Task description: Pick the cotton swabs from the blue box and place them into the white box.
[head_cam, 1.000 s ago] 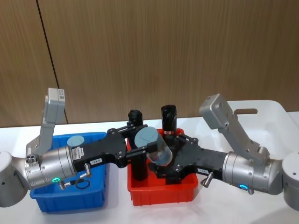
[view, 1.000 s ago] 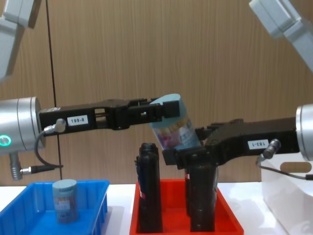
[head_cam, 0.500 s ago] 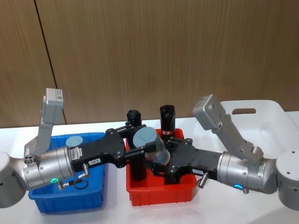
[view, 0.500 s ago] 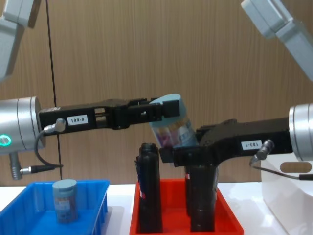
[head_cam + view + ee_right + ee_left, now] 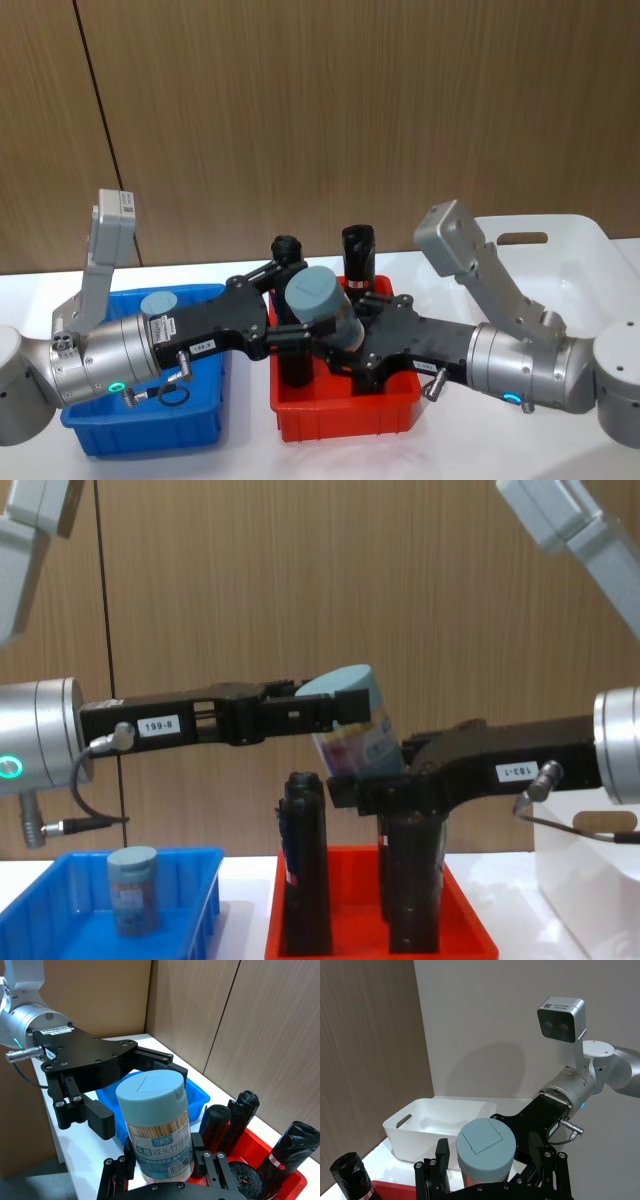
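Observation:
A tub of cotton swabs (image 5: 318,300) with a pale grey-blue lid hangs above the red tray, between both grippers. My right gripper (image 5: 345,345) is shut on its clear lower body (image 5: 157,1130). My left gripper (image 5: 290,300) stands open around the lid, with small gaps on both sides of the tub (image 5: 485,1152). From the chest, the tub (image 5: 350,725) is tilted, with the left gripper (image 5: 325,708) on one side and the right gripper (image 5: 365,785) just below. A second tub (image 5: 160,303) stands in the blue box (image 5: 150,425). The white box (image 5: 590,250) is at the far right.
The red tray (image 5: 340,415) under the grippers holds tall black rolls (image 5: 305,860) that reach nearly to the held tub. A small black loop of my left gripper's cable hangs over the blue box. A wooden wall is close behind the table.
The right gripper has moved in and closed on the tub's lower body. The tub has turned more upright. The left fingers have parted slightly from the lid.

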